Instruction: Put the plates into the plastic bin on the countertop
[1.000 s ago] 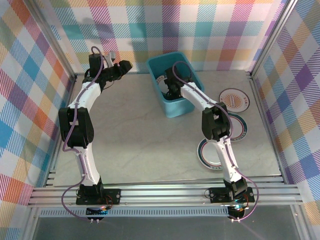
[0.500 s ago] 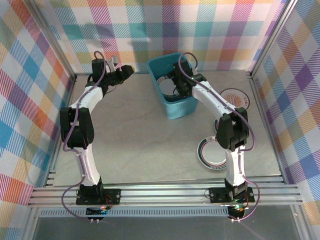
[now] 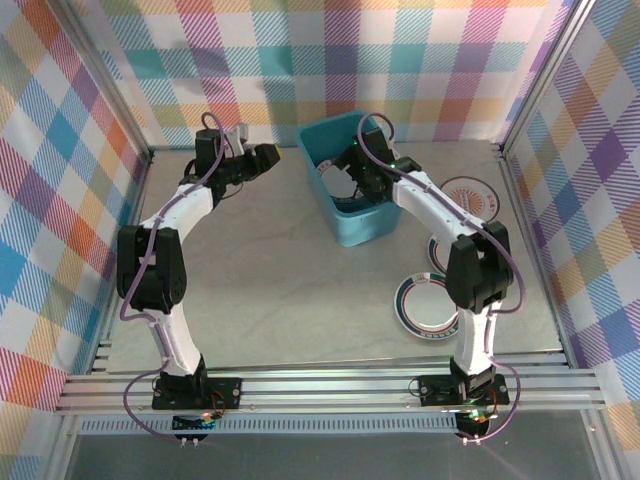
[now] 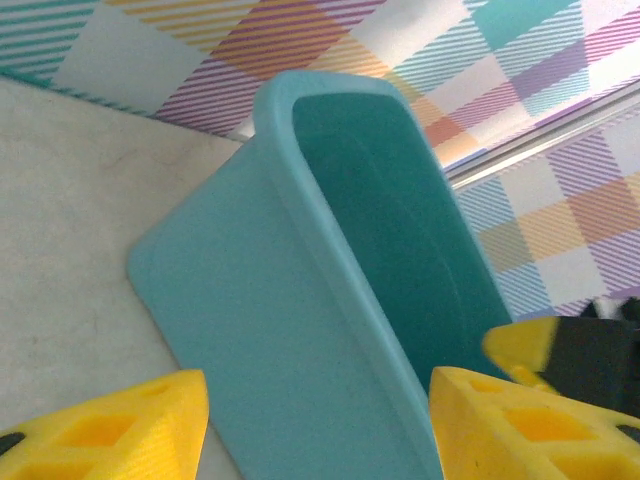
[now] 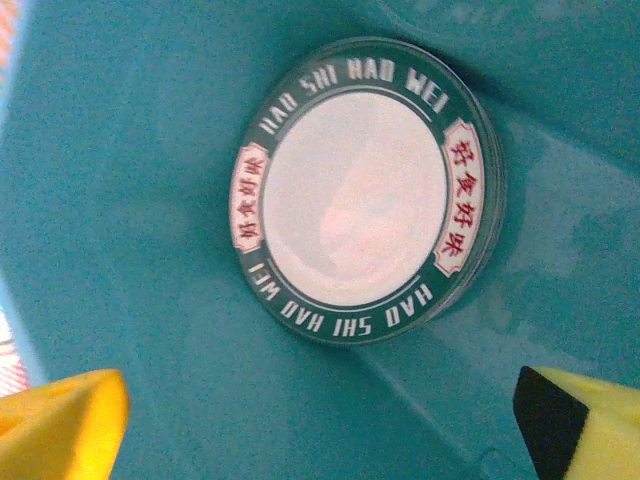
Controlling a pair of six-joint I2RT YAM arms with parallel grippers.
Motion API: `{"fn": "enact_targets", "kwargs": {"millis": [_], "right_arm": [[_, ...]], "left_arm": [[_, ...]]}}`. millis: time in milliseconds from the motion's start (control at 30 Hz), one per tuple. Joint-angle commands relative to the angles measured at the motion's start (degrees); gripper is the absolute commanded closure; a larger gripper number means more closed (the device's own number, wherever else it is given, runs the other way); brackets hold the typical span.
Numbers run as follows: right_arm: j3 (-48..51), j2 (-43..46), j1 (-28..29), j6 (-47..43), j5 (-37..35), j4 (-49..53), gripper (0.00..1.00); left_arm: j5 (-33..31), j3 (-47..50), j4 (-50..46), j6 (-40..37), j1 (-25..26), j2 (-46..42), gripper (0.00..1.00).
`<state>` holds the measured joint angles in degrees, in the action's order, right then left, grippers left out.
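Observation:
The teal plastic bin (image 3: pixel 366 226) stands at the back of the countertop (image 3: pixel 270 260). Inside the bin (image 5: pixel 120 200) lies a white plate (image 5: pixel 360 195) with a dark green lettered rim. My right gripper (image 3: pixel 353 176) hangs open over it inside the bin, with nothing between its yellow fingers (image 5: pixel 60 420). Three more plates rest on the countertop to the right: an orange sunburst plate (image 3: pixel 470 197), a teal-rimmed plate (image 3: pixel 424 305), and one partly hidden under the right arm (image 3: pixel 438 252). My left gripper (image 3: pixel 263 158) is open just left of the bin's outer wall (image 4: pixel 260 330), holding nothing.
Plaid walls and aluminium rails (image 3: pixel 330 385) frame the countertop. The right arm's forearm (image 3: pixel 430 205) spans from the bin over the plates at the right. Bare countertop lies in front of the bin between the two arms.
The left gripper has moved right and nearer, closing on the bin's left wall. The right arm's elbow swung right while its gripper stayed in the bin, still open.

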<state>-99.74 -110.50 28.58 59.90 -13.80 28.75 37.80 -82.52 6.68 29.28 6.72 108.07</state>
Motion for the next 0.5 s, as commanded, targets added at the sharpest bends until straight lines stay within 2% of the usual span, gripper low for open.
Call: {"fn": "enact_targets", "kwargs": {"millis": [0,100,233,333,467], "right_arm": [[1.73,6.45,0.22,-8.76,0.97,-2.43,0.01],[3.94,8.35,0.04,-12.19,2.52,-4.27,0.01],[4.47,9.43,-1.24,-13.39,6.54,-3.69,0.01],[7.49,13.74,-1.43,-18.78,7.07,-8.09,0.01],[9.78,18.87,-3.72,-25.38,6.56,-7.74,0.01]], "left_arm": [[-4.31,4.74,1.33,-2.01,1.81,-5.55,0.4],[-7.74,7.93,0.23,-3.42,3.72,-8.02,0.4],[-9.19,10.26,-1.43,-4.64,6.36,-10.87,0.4],[-11.49,12.83,-3.77,-8.26,8.28,-14.04,0.4],[-9.27,19.15,-0.8,-7.31,8.52,-16.34,0.4]]}}
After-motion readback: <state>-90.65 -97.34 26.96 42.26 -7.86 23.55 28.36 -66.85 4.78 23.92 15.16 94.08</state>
